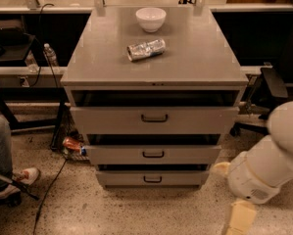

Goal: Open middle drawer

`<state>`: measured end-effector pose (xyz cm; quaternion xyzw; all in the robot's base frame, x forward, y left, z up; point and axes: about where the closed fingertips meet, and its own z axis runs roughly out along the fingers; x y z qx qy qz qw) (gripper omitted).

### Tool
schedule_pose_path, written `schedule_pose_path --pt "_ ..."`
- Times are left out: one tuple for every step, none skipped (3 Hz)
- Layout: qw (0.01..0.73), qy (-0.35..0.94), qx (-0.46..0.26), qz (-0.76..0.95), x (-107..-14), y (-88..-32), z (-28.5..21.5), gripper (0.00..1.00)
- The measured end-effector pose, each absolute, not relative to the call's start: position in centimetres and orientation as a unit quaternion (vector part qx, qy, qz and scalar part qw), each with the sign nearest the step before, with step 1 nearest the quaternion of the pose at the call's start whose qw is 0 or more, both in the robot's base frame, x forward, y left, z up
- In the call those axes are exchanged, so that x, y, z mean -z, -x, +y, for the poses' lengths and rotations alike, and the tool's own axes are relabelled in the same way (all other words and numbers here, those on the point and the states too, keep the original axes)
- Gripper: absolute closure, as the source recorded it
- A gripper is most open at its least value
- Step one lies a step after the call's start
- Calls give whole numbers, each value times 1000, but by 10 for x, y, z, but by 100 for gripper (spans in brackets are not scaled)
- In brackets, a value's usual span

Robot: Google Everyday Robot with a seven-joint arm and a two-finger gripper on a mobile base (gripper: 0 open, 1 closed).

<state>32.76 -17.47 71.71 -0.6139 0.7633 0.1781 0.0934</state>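
The grey cabinet [195, 58] has three stacked drawers. The middle drawer [185, 154] is a wide, low grey front with a small dark bar handle [153, 154] at its centre. It sits between the taller top drawer [195, 120] and the narrower bottom drawer [185, 178]. Its front looks pushed in, with a dark gap above it. My gripper [233, 199] is low at the bottom right, near the floor. It is to the right of the cabinet and apart from the drawers. The white arm [283, 146] rises behind it.
A white bowl [151, 18] and a crushed silver can [146, 49] lie on the cabinet top. A person's leg and shoe [18, 177] are at the left. Cables, a water bottle [50, 55], a red can [71, 144] and black benches stand behind.
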Motion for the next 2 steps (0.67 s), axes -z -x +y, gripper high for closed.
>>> schedule_pose_path --pt "76 634 -176 749 -658 -336 -168 0" --pt "83 642 -179 741 -601 -363 -165 0"
